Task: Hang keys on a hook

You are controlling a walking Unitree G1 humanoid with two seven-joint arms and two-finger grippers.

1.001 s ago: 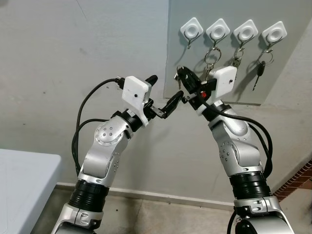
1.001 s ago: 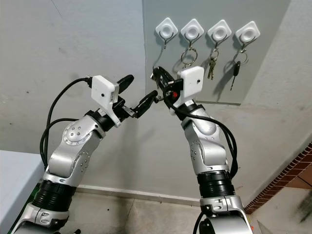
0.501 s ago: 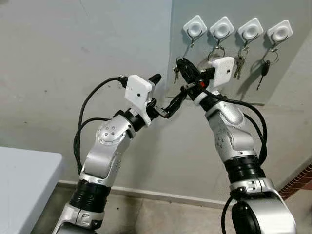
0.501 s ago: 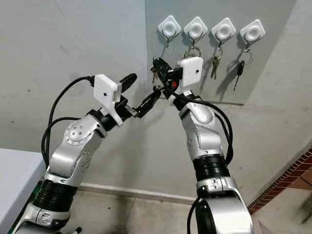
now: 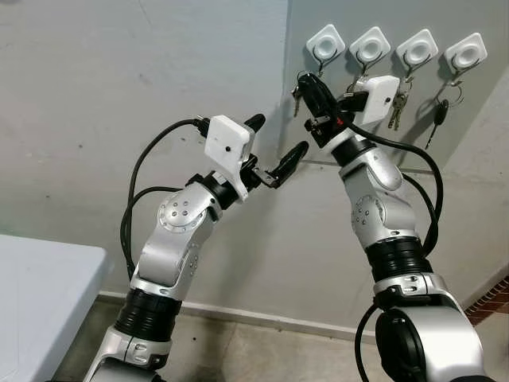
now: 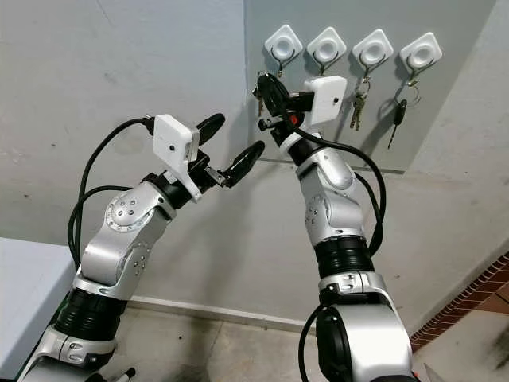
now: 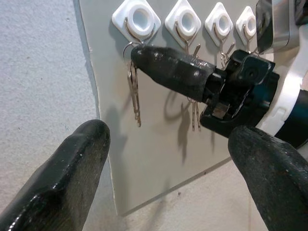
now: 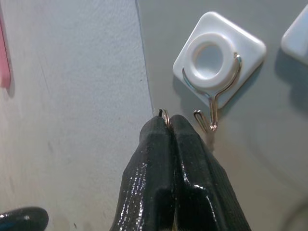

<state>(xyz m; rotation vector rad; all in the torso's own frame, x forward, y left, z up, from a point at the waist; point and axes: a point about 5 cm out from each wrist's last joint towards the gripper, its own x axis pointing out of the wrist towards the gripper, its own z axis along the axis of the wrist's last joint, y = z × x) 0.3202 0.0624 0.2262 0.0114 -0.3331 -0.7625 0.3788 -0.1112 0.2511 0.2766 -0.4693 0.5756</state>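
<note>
**Keys nearly at the first hook**

The grey board (image 5: 374, 87) carries four hooks; three hold keys, and the leftmost hook (image 8: 211, 113) is free. Half a second ago I had my right hand (image 5: 306, 83) lower, well below it; now it has risen to just beside that hook, pinched fully closed on the ring of the keys (image 7: 134, 94), which dangle beneath its tip. My left hand (image 5: 274, 147) has let go and hangs wide open and empty below. What remains, I judge, is slipping the ring over the hook.
</note>
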